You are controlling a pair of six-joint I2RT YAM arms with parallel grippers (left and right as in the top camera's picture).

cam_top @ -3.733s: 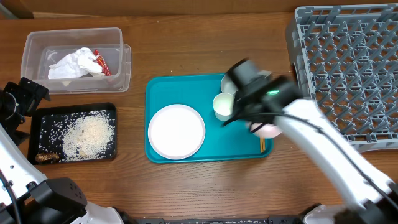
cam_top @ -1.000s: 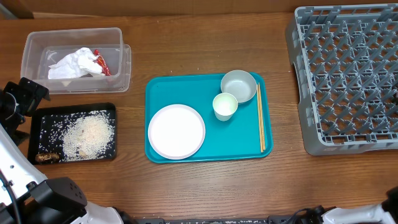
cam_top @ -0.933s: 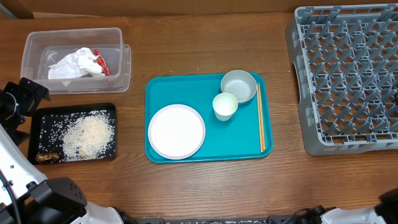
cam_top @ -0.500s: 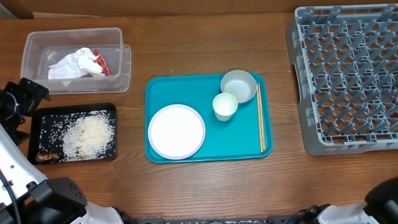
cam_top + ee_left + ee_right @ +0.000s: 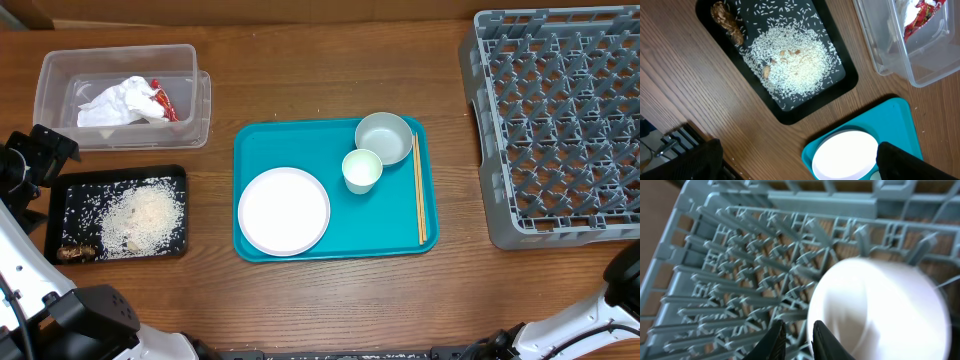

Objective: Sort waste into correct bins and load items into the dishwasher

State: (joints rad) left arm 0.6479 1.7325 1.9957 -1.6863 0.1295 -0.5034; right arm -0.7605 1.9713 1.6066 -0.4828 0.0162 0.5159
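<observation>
My left pincer (image 5: 797,149) stands wide apart above the black tray (image 5: 790,116) of loose rice (image 5: 795,65). The right pincer (image 5: 795,336) nearly meets at a smooth round white bowl (image 5: 880,310) over the grey pegged rack (image 5: 730,280); whether it clamps, I cannot tell.

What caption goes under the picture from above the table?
A white plate, cup, bowl and chopsticks sit on the teal tray, between the clear tub, black tray and grey dish rack.
</observation>
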